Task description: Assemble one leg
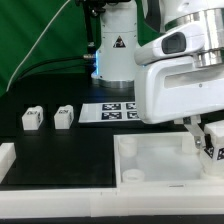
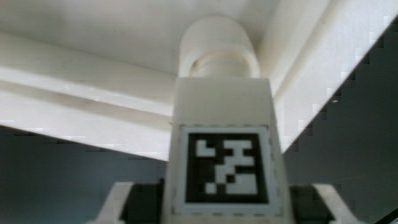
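Observation:
My gripper is shut on a leg, a small white peg with a black-and-white tag. It holds the leg low over the near right part of the big white square tray. In the wrist view the leg stands between the two fingers, tag facing the camera, its rounded end pointing at the tray's corner. I cannot tell whether the leg touches the tray. Two more legs lie on the black table at the exterior view's left.
The marker board lies on the table behind the tray. The arm's white base stands behind it. Another white part shows at the exterior view's left edge. A green curtain hangs at the back.

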Available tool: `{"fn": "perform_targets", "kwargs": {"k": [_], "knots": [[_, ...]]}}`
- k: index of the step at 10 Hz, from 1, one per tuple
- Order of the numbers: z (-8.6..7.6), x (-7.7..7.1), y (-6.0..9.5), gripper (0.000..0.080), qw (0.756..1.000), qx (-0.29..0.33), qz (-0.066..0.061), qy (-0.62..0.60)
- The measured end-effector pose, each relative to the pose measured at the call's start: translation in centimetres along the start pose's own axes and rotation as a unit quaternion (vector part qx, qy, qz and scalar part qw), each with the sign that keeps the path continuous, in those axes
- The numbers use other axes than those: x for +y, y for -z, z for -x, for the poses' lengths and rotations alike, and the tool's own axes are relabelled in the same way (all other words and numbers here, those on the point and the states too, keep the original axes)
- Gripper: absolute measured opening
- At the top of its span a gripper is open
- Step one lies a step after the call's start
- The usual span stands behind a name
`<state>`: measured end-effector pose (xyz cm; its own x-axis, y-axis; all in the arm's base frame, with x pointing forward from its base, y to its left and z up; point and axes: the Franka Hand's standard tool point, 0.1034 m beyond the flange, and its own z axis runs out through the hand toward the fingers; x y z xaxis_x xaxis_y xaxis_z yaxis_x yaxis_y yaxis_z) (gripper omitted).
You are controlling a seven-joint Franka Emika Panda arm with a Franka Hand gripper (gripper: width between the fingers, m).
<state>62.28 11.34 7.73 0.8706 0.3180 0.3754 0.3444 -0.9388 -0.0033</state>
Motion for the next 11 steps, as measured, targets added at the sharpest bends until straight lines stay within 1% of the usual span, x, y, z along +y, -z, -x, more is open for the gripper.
{"fn": "perform_targets", "kwargs": {"k": [1, 3, 6, 10, 11], "knots": [[0.0, 0.0, -0.02, 0.0294, 1.0, 0.006, 0.002, 0.0], [-0.02, 0.01, -0.04, 0.0294, 0.999, 0.03, 0.009, 0.001], [0.49, -0.29, 0.22, 0.0294, 0.998, 0.061, 0.02, 0.001], [0.61, -0.27, 0.28, 0.0294, 0.998, 0.066, 0.021, 0.002], [0.62, -0.27, 0.27, 0.037, 0.998, 0.066, 0.021, 0.002]]}}
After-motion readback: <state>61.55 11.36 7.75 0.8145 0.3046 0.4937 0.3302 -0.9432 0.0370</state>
